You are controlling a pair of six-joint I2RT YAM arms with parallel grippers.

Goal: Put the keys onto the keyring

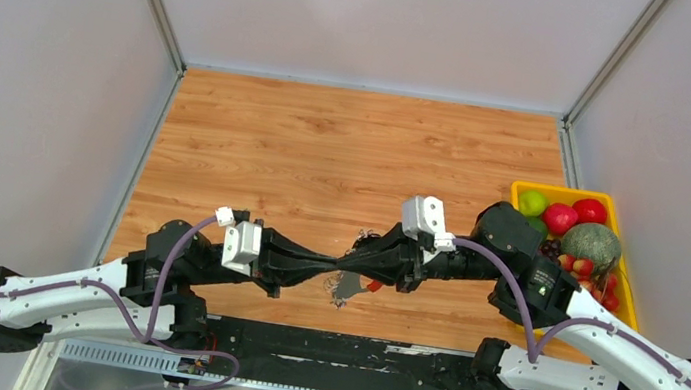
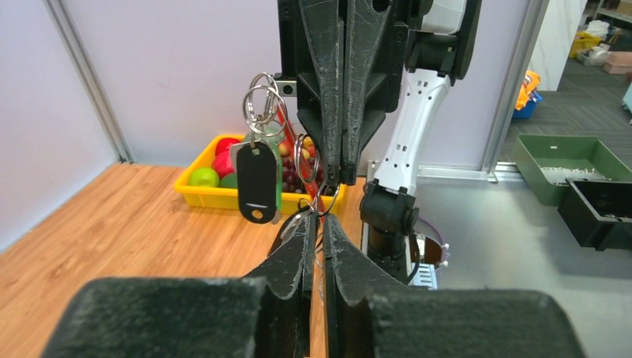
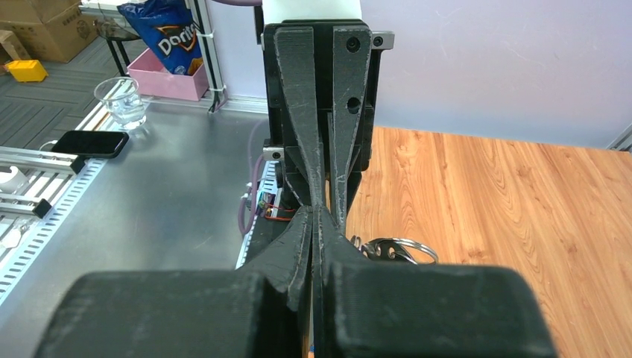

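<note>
Left end effector (image 2: 321,227) is almost closed, tips touching the keyring (image 1: 349,288); I cannot tell if it grips. Right end effector (image 2: 343,177) is pinched tight on it, above the near middle of the counter (image 1: 327,152).

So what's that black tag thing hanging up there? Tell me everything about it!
The black tag is a flat, rounded oblong that looks like shiny plastic. It has a thin pale line and a small hole near its lower end. It hangs upright in the air from silvery rings at its top, just beside the right tool. The yellow fruit tray sits farther back behind it.
</note>
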